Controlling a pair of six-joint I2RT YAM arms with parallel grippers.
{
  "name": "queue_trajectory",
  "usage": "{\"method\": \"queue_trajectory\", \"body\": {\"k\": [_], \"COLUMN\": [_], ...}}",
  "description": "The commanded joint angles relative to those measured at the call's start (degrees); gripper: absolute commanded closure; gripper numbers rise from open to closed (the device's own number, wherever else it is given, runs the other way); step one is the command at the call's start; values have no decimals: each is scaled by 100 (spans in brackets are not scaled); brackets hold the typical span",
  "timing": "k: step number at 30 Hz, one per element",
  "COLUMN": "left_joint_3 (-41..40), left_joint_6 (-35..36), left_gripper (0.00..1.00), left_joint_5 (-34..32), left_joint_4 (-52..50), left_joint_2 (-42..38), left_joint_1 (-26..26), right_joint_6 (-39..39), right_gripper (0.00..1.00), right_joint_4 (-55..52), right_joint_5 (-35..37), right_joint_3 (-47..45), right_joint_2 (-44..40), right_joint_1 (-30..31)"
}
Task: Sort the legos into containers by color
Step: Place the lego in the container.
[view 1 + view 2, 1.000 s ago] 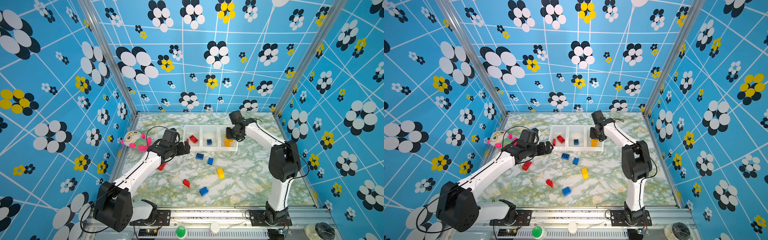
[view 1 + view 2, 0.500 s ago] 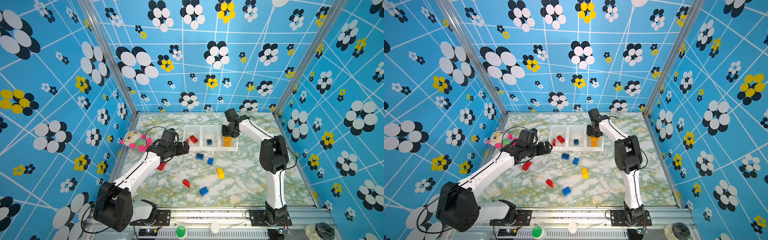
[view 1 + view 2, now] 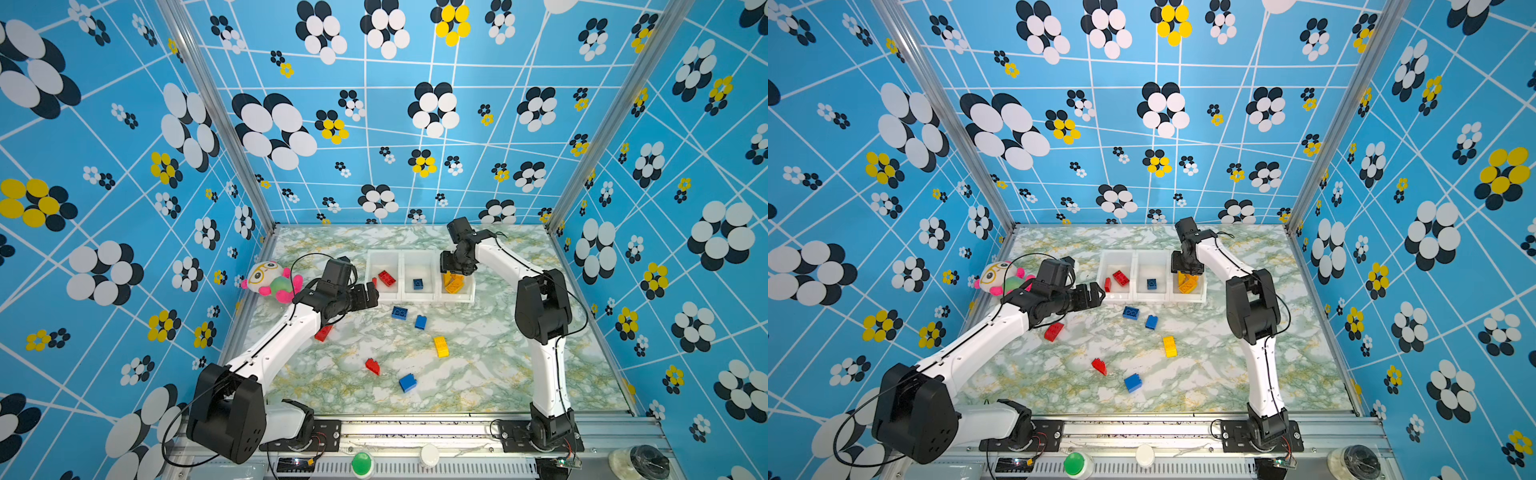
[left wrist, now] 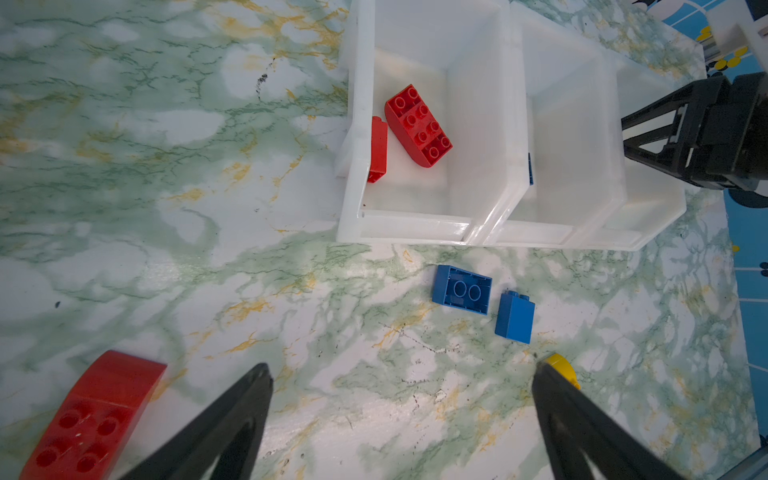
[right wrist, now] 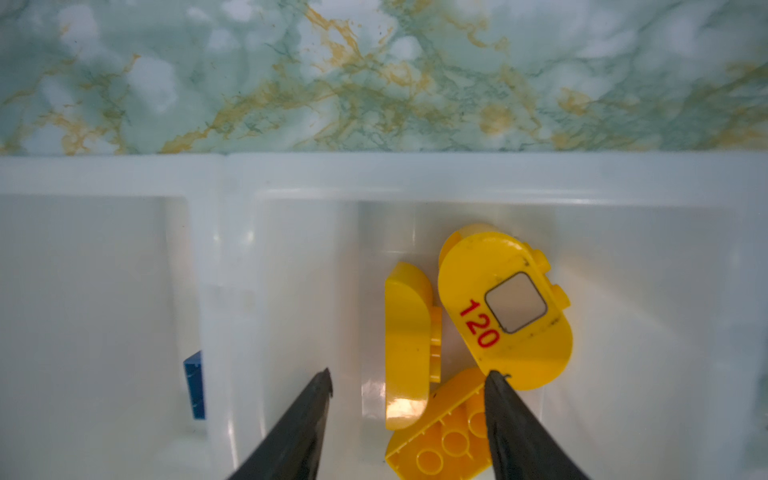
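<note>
Now spread wide, left gripper (image 4: 401, 415) nearest the two blue bricks (image 4: 462, 289) just ahead, beside the bins (image 4: 415, 226); right gripper (image 5: 409, 411) parted, empty.

Pink-green plush toy (image 3: 272, 284) far-left on marble table (image 3: 478, 374); green button (image 3: 361, 463) front.

marble tabletop (image 3: 478, 374) | three bins (image 3: 419, 297) | loose legos (image 3: 440, 346) | plush toy (image 3: 272, 283)
</note>
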Motion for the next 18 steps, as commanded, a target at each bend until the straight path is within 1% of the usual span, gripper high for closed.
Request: {"method": "queue_trajectory", "body": {"k": [1,6,12,16,18], "left_joint_3": [-25,-43,-8,-22,-36], "left_joint_6": [30,48,129,310,564], "left_gripper": [1,1,1,1,1], "left_joint_5": [25,-77,-367,-521,-582], "left_joint_4": [-86,-235,-638,-977,-1187], "left_joint_2": [-168,-216,-294,-393,-422], "left_joint_1": [59,58,87,284,451], "right_joint_6": [17,28,54,97,126], "right_gripper": [38,37,31,28,26], "right_joint_4": [-147,-136,-121,-105,-80], "right_joint_5": [-67,-9,4,-30,-65], "right_joint_3": [-56,-288,-669,-979,-1189], "right_joint_2": [-343,-604,-1039,-1409,-1615], "right_joint_1": [56,53,51,56,56]}}
